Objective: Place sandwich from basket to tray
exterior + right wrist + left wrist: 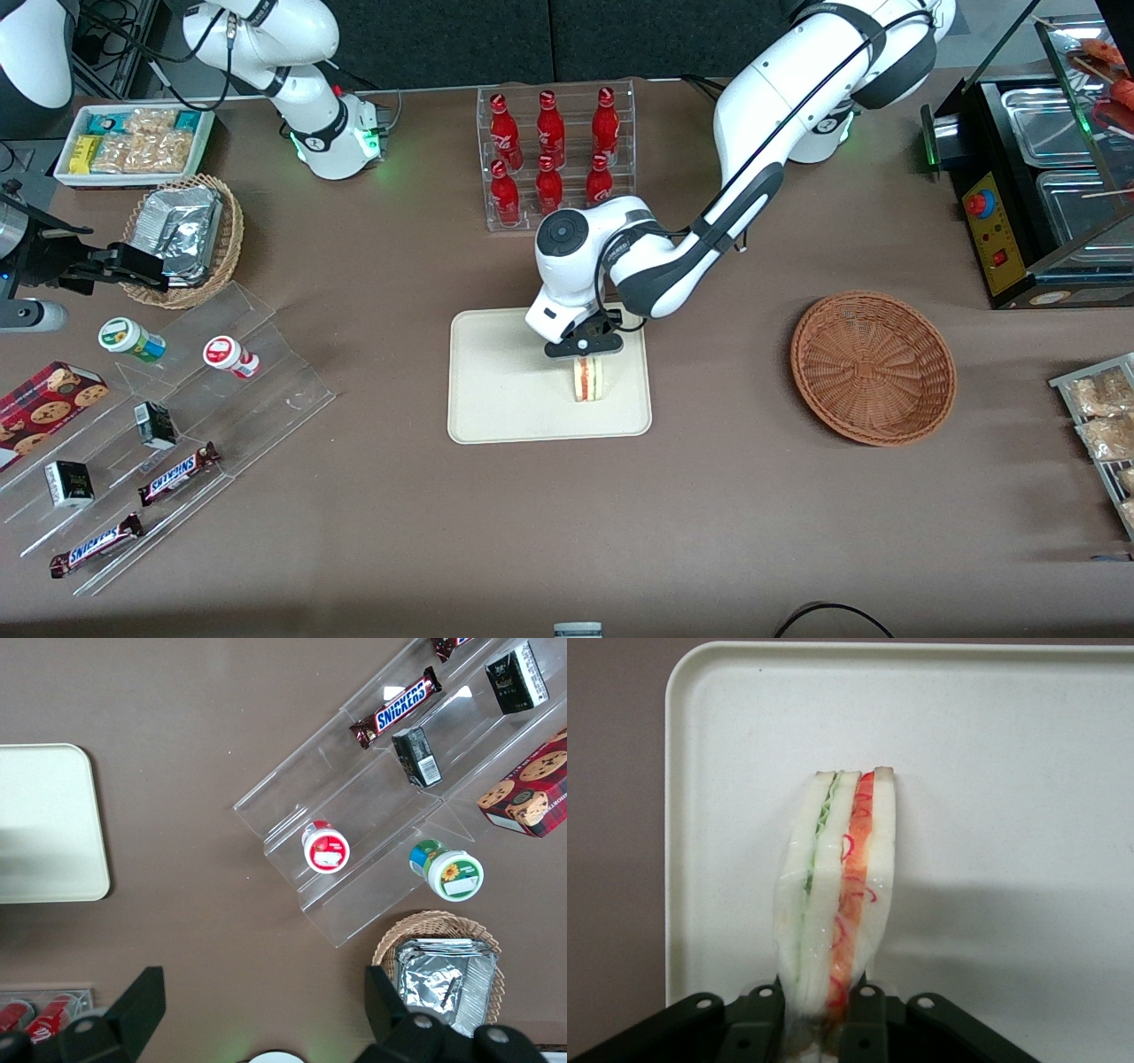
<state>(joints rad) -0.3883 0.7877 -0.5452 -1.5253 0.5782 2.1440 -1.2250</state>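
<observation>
The sandwich (588, 379), a wrapped wedge of white bread with green and red layers, stands on its edge on the cream tray (496, 390), near the tray's side toward the working arm's end. My left gripper (586, 351) is right above it, its fingers (763, 1014) closed against both faces of the sandwich (837, 895). The tray (1010, 771) lies under it in the left wrist view. The reddish-brown wicker basket (873, 366) is empty and sits toward the working arm's end of the table.
A clear rack of red bottles (554, 151) stands farther from the front camera than the tray. A clear stepped shelf with snacks (159, 434) and a tan basket of foil packets (184, 237) lie toward the parked arm's end. A food warmer (1036, 177) stands at the working arm's end.
</observation>
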